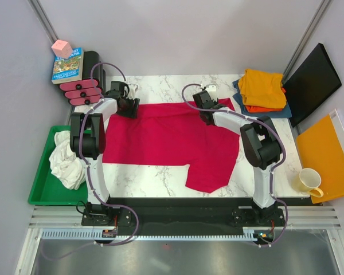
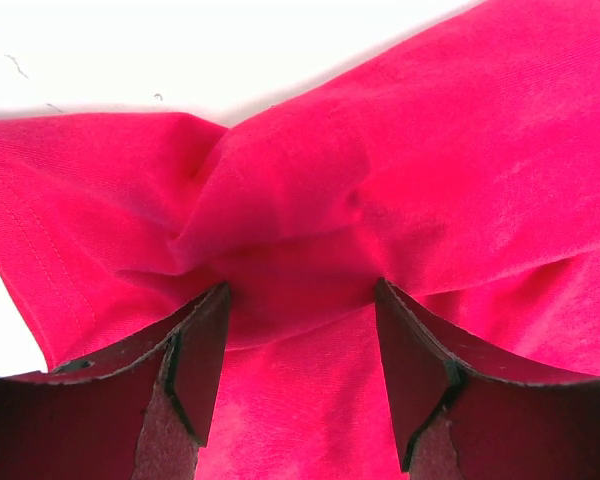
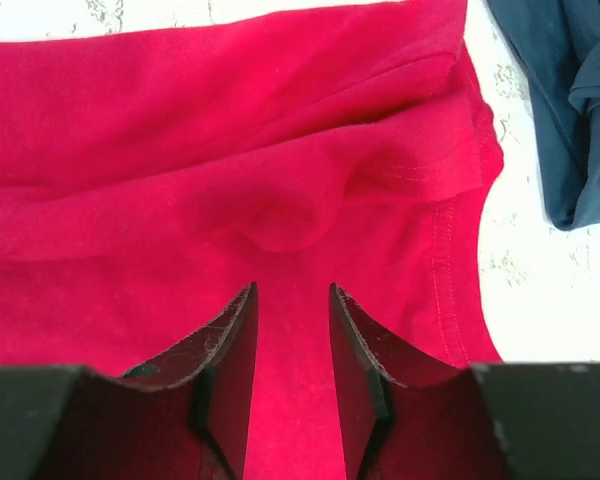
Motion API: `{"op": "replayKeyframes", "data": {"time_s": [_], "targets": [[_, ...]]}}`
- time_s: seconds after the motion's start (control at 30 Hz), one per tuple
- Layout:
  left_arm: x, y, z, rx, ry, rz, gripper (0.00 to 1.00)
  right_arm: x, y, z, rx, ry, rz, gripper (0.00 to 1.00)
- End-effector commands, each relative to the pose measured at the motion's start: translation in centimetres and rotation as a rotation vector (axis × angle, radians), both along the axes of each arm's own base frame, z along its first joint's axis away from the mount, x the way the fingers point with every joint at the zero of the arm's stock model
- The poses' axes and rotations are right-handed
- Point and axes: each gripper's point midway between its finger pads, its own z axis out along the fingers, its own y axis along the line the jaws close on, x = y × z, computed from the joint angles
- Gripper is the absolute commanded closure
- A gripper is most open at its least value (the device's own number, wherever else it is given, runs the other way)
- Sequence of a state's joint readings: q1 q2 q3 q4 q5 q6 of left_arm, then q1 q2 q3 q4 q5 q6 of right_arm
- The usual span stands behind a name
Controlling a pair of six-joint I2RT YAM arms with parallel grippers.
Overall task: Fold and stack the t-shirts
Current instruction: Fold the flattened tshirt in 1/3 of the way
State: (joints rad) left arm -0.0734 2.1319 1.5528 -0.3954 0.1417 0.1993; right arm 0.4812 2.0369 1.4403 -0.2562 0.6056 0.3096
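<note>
Overhead, the crimson t-shirt lay spread across the marble surface, one lower corner hanging askew toward the near edge. Both arms reached to its far edge, the left claw at the left corner and the right claw near the right one. A folded stack of yellow-orange, orange and blue shirts sat at the far right, and a white shirt lay crumpled in the green tray on the left.

From the left wrist, the claw's jaws stood wide apart over the cloth, gripping nothing. A twisted bunch of red fabric sat just ahead of the fingertips. To do this step well, that twist probably needed flattening, or the grasp taken beside it, so the fold would not lock in a crease.

From the right wrist, the jaws showed a narrow gap with only flat cloth beneath, so this claw also held nothing. A small pucker rose just beyond the tips, near the stitched hem, with the blue shirt close by. A clean pinch on that pucker, matched with the left side, seemed the sound way to lift the edge evenly.
</note>
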Motion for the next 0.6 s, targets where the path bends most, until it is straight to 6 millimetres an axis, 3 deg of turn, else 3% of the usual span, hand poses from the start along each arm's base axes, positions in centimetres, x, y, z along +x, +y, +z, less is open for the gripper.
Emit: {"op": "replayKeyframes", "data": {"time_s": [0.0,0.23,0.57], "targets": [[-0.3,-1.4,-0.3,-0.037,0.030,-0.007,0.34,0.7,0.2,-0.4,0.017,-0.015,-0.018,0.58],[-0.3,-1.6,-0.3,-0.034,0.030,-0.010,0.33,3.6,0.9,-1.2,0.001,-0.009,-0.004,0.57],[-0.3,-1.5,-0.4,-0.024,0.033,-0.010,0.34,4.8,-0.3,-1.9,-0.019,-0.003,-0.031,0.57]]}}
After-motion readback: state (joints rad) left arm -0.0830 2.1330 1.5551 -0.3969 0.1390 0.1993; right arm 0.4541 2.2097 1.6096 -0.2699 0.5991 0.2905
